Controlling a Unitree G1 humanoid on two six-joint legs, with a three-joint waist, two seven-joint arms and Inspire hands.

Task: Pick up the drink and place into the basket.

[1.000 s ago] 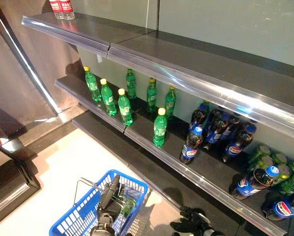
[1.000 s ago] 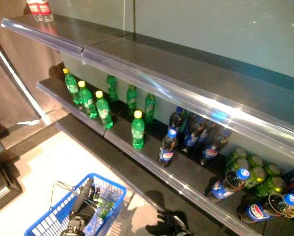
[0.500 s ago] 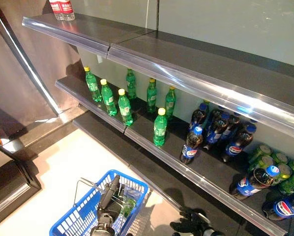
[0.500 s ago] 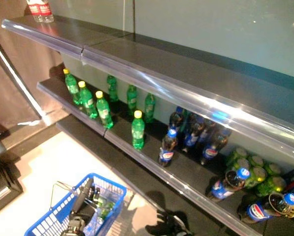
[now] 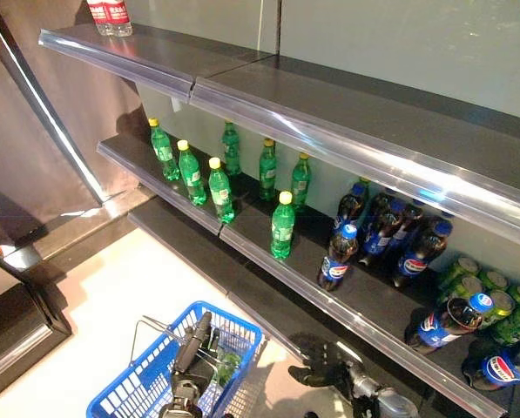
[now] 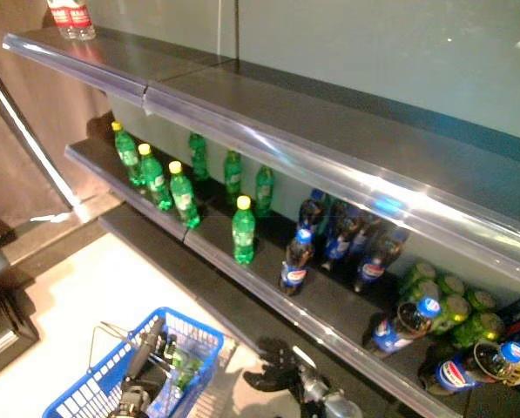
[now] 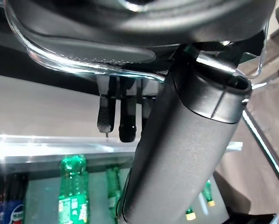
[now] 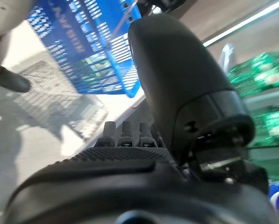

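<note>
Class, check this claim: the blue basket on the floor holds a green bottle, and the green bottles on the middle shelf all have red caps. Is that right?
Not quite. The green bottles on the middle shelf have yellow caps, not red, as the left eye view shows. The rest stands: the blue basket holds a green bottle.

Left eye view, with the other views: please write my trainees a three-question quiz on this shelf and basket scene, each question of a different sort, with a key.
1. True or false: the right hand is holding a drink.
2. Where do the yellow-capped green bottles stand? A) the top shelf B) the middle shelf C) the floor
3. Fill in: the bottle already in the blue basket is ____ in colour.

Key: 1 false, its fingers are spread and hold nothing; 2 B; 3 green.
</note>
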